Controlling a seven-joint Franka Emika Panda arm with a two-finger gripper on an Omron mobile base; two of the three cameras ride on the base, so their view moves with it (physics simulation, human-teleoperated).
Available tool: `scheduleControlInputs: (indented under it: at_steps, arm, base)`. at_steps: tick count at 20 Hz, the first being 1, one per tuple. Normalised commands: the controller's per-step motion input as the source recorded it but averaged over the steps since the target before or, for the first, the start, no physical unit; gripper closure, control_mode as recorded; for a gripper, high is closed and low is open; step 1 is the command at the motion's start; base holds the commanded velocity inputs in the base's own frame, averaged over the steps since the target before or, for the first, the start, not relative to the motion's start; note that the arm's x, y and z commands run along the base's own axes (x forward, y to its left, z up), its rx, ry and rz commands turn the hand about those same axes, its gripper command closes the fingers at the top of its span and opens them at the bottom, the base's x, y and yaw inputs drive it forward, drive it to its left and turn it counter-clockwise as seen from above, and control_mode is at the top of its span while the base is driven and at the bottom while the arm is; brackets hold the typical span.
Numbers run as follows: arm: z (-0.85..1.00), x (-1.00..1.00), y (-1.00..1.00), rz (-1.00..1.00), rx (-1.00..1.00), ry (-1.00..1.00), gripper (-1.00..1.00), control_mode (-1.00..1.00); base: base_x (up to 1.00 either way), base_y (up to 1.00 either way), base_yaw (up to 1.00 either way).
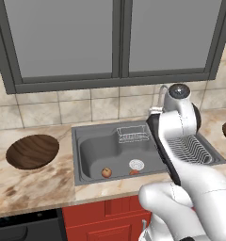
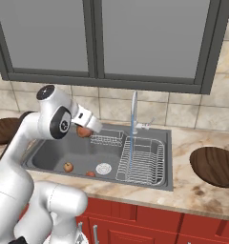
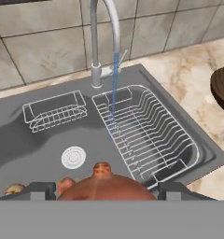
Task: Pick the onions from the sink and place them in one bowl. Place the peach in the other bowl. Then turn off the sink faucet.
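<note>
An onion [image 3: 104,186], reddish-brown with a small stem nub on top, sits between the two dark fingertips [image 3: 39,190] in the hand view, the jaws closed against its sides; in the right base view the same onion shows at the gripper [image 2: 84,131], held above the left part of the sink [image 2: 54,152]. Down on the basin floor lie two more small round things: a paler orange-yellow one, the peach [image 1: 106,172], left of the round white drain [image 1: 136,164], and a redder second onion [image 1: 134,172] just in front of the drain. A thin blue stream of water [image 2: 129,155] runs from the sink faucet [image 2: 134,112] into the dish rack [image 2: 145,162] on the sink's right side, with a smaller wire caddy [image 1: 132,134] at the back wall. One bowl [image 1: 32,151] rests on the marble counter [image 1: 35,183] left of the sink, and the other bowl [image 2: 215,166] on the counter to its right, both well apart from the basin
</note>
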Motion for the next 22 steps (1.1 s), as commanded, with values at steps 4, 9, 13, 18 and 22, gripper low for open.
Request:
scheduleControlInputs:
  at_steps: [4,9,13,18,22]
  arm:
    - [0.09,-0.12,-0.70,-0.17,0.02,0.00,1.00,-1.00]
    - [0.01,-0.18,-0.72,-0.12,0.03,0.00,1.00,-1.00]
    - [0.00,-0.13,-0.72,-0.06,0.01,-0.01,1.00,-1.00]
    - [0.00,-0.01,-0.65,-0.02,0.01,0.00,1.00,-1.00]
    - [-0.07,0.00,-0.65,0.00,0.04,0.00,1.00,-1.00]
  base:
    - [0.00,0.00,0.00]
    - [0.00,0.00,0.00]
    - [0.00,0.00,0.00]
    - [0.00,0.00,0.00]
    - [0.00,0.00,0.00]
